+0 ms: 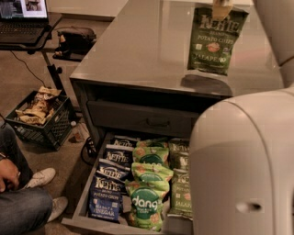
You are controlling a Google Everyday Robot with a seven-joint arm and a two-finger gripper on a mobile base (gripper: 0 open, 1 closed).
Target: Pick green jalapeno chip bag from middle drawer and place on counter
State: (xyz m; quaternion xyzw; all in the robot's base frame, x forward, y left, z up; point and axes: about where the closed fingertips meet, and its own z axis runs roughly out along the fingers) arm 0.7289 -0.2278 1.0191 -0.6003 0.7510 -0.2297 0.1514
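Observation:
The olive-green Kettle jalapeno chip bag (212, 40) hangs upright above the glossy grey counter (142, 50), near its front right part, casting a shadow below it. My gripper (222, 8) is at the top edge of the view, shut on the bag's top seam. The middle drawer (87, 195) stands pulled open below the counter's front. It holds a row of dark blue Kettle bags (106, 193), a row of bright green dang bags (146, 202) and more olive jalapeno bags (181, 199) on the right.
My white arm casing (243, 170) fills the lower right and hides part of the drawer. A seated person's leg and shoe (27, 193) are at the lower left. A black crate (39, 117) with bags stands on the floor, a laptop (23, 18) on a stand behind it.

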